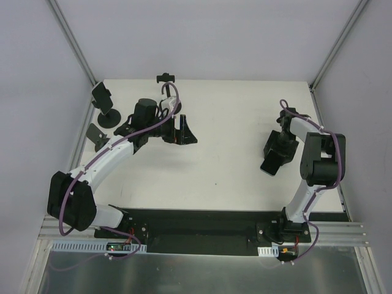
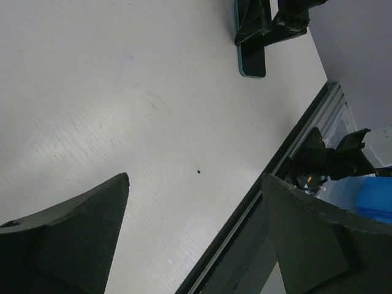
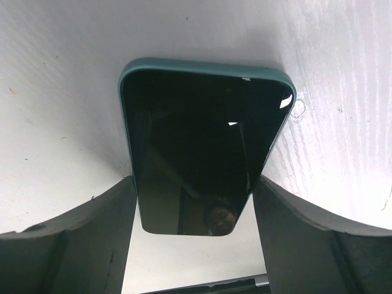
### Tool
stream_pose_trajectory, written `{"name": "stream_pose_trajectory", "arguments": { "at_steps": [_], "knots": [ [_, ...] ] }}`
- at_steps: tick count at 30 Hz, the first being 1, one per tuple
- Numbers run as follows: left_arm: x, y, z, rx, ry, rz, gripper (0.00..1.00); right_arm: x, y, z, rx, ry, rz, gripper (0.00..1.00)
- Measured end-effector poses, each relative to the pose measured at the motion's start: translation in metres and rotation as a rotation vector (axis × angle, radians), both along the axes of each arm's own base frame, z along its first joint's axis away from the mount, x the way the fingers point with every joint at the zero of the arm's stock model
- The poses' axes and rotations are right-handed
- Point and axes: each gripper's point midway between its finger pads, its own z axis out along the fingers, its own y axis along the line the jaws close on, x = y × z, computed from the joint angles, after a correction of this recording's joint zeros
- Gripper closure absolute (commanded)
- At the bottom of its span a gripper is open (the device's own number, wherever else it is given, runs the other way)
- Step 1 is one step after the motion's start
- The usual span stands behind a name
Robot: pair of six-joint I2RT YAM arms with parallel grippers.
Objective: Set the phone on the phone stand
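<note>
Table (image 1: pixel 233 122): white and flat, walled on three sides, with both my arms bolted at its near edge.
Left arm (image 1: pixel 104 159): mine, stretched toward the far left part of the table.
Right arm (image 1: pixel 318 159): mine, folded upright on the right side, wrist turned down toward the tabletop.
Phone stand (image 1: pixel 105 105): black, on a round base with a tilted plate on top, standing near the far left corner, well apart from the phone and just beyond my left wrist.
Phone (image 3: pixel 202 141): teal case, dark screen facing up, lying flat on the table on the right side.
Left gripper (image 2: pixel 196 179): my two fingers stand wide apart over bare table, nothing between them.
Right gripper (image 3: pixel 193 184): lowered over the phone's near end, one finger on each long side.
Right fingers (image 3: pixel 92 245): the phone's lower end sits squarely between them, and their inner edges line up with the case's sides. They press on it.
</note>
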Motion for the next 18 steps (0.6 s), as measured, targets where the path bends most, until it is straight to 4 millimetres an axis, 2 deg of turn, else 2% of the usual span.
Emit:
{"name": "stream_pose_trajectory", "arguments": {
  "at_steps": [1, 4, 8, 10, 14, 18],
  "knots": [
    [-0.001, 0.000, -0.001, 0.000, 0.004, -0.002, 0.13, 0.000, 0.000, 0.000, 0.000, -0.004, 0.004, 0.84],
    [-0.001, 0.000, -0.002, 0.002, 0.009, -0.003, 0.14, -0.001, 0.001, 0.001, 0.006, -0.030, 0.022, 0.99],
    [0.000, -0.001, -0.003, 0.001, 0.015, -0.008, 0.14, -0.001, 0.005, 0.002, 0.001, -0.086, 0.072, 0.99],
    [0.001, -0.002, -0.005, 0.002, 0.022, -0.010, 0.15, 0.002, 0.016, 0.004, -0.004, -0.128, 0.133, 0.99],
    [0.001, -0.004, -0.013, 0.005, 0.048, -0.021, 0.17, 0.018, 0.067, 0.013, 0.011, -0.288, 0.374, 0.99],
    [0.003, -0.004, -0.019, 0.010, 0.072, -0.020, 0.21, 0.021, 0.136, 0.041, 0.095, -0.487, 0.650, 1.00]
  ]
}}
